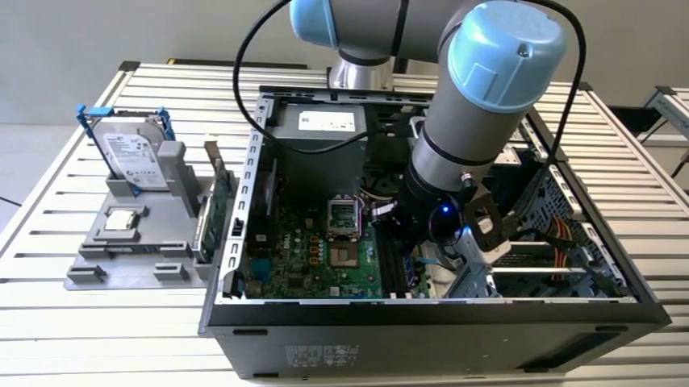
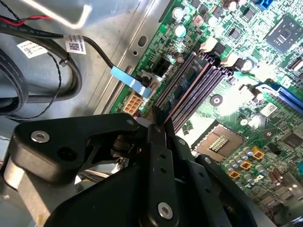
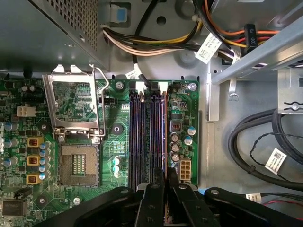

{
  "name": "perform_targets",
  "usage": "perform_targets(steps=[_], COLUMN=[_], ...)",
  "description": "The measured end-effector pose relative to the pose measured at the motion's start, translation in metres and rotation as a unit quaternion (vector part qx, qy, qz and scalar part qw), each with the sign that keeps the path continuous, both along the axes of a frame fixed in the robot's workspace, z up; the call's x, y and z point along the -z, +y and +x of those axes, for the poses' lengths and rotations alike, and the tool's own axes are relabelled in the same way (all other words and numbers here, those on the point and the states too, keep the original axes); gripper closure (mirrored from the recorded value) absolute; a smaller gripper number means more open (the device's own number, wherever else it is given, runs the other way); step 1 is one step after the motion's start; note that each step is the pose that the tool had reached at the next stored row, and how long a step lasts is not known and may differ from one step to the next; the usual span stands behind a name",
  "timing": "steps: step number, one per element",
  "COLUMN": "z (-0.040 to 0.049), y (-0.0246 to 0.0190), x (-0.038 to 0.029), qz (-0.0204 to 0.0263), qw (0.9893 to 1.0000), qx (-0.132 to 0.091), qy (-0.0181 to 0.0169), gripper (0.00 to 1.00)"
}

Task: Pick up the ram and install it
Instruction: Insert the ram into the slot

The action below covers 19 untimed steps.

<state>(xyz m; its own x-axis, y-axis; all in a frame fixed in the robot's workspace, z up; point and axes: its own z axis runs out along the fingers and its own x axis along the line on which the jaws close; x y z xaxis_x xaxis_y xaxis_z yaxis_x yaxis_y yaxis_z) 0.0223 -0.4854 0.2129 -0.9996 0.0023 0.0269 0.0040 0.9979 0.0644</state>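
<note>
Gripper closed narrowly on the ram, seated edge-on over the slots at the motherboard's edge. Risk: slight misalignment could jam it against the latches.

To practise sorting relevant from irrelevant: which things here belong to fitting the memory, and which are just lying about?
Belong to the job:
end effector, at the memory slots
motherboard
open computer case

Lying about:
hard drive in a blue frame
green card with a metal bracket
grey holder beneath them
</note>
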Motion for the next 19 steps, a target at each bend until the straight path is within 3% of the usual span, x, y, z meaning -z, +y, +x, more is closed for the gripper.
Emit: perform_targets(steps=[19], z=[0.0019], y=[-0.0006], x=[0.0027], qz=[0.0000], qw=[1.0000], qx=[0.000], qy=[0.0013], gripper=[1.00])
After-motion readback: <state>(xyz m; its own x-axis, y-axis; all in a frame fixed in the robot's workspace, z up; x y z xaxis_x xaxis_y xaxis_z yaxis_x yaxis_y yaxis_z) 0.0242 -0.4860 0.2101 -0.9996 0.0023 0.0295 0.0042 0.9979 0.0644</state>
